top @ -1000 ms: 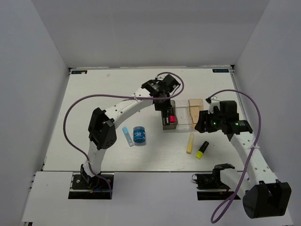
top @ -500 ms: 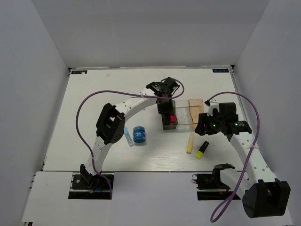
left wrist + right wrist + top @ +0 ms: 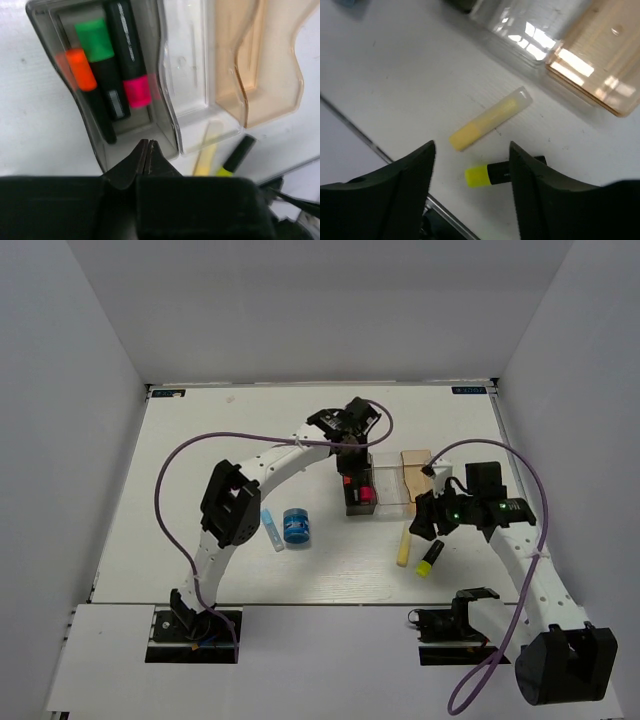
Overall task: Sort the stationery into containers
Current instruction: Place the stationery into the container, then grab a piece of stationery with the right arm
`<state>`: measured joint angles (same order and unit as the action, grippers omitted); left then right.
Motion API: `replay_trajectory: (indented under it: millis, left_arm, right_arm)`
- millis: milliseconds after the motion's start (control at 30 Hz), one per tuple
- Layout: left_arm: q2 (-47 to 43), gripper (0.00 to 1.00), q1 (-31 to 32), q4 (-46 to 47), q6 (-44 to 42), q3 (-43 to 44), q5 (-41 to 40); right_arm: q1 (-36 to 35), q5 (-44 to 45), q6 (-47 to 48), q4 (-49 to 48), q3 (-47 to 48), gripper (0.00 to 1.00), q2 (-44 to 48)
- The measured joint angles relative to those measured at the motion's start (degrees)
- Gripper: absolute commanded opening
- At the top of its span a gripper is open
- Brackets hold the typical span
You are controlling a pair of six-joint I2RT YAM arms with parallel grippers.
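1. Yellow highlighter [image 3: 431,558], top view: lies on the table near the bins, beside a pale stick [image 3: 404,545]. The right gripper [image 3: 425,523] is just above it and nearer than the left gripper [image 3: 350,468], which is over the grey bin [image 3: 350,508].
2. Left wrist view: left gripper closed tight, empty. Three highlighters [image 3: 95,42] lie in the grey bin.
3. Right wrist view: right gripper spread wide, empty. The highlighter's long axis runs finger to finger, so a wrist turn is likely needed.

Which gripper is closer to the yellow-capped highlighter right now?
Right. The right gripper hovers open over the yellow-capped highlighter; the left gripper is shut, farther off over the dark grey bin.
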<state>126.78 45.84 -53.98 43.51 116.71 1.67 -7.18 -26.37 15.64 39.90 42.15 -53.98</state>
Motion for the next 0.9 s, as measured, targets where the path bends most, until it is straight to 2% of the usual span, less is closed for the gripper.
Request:
replay_trajectory:
  millis: [33, 100, 133, 167, 267, 300, 367, 467, 500, 600, 700, 900]
  left_arm:
    - [-0.9, 0.0, 0.02, 0.13, -1.31, -0.44, 0.81]
    - [-5.88, 0.03, 0.11, 2.45, -3.89, -5.92, 2.84]
    - [-9.7, 0.31, 0.2, 2.43, -5.4, -9.7, 3.58]
    - [-14.38, 0.52, 0.39, 2.89, -7.19, -14.47, 4.0]
    - [-30.45, 0.9, 1.14, 2.27, -13.07, -28.06, 3.17]
    - [-36.46, 0.98, 1.4, 1.31, -15.06, -32.06, 2.38]
    - [-47.63, 1.0, 1.86, 1.14, -17.86, -39.89, 0.61]
    - [-62.86, 1.0, 1.27, 1.4, -21.27, -51.65, -2.82]
    - [-67.73, 1.0, 0.24, 2.03, -22.34, -56.65, -3.69]
    - [-72.74, 1.0, -2.78, 2.36, -23.65, -63.87, -4.48]
    - [-73.29, 1.0, -5.44, 3.8, -24.55, -69.29, -4.59]
    - [-73.13, 1.0, -9.46, 6.58, -25.75, -74.29, -3.98]
  right_arm:
    - [0.02, -2.49, 3.58, 1.4, 0.07, 0.55, 0.26]
    - [0.07, -7.37, 15.93, 6.08, 0.35, 0.51, 0.66]
    - [0.07, -9.46, 22.21, 8.9, 0.39, 0.51, 0.96]
    - [0.07, -11.5, 31.12, 12.31, 0.39, 0.51, 1.55]
    - [0.04, -13.94, 54.97, 21.64, 0.11, 0.53, 3.54]
    - [0.04, -13.94, 62.73, 24.65, -0.07, 0.53, 3.69]
    - [0.04, -13.68, 74.84, 29.11, -0.26, 0.54, 2.69]
    - [0.04, -11.43, 85.9, 32.65, -0.87, 0.57, -0.63]
    - [0.07, -10.56, 88.24, 33.38, -1.05, 0.62, -2.32]
    - [0.2, -7.85, 92.78, 34.42, -1.2, 0.62, -7.28]
    - [0.57, -5.27, 94.88, 34.25, -1.2, 0.62, -10.91]
    - [1.51, 0.13, 96.61, 32.65, -0.94, 0.62, -16.59]
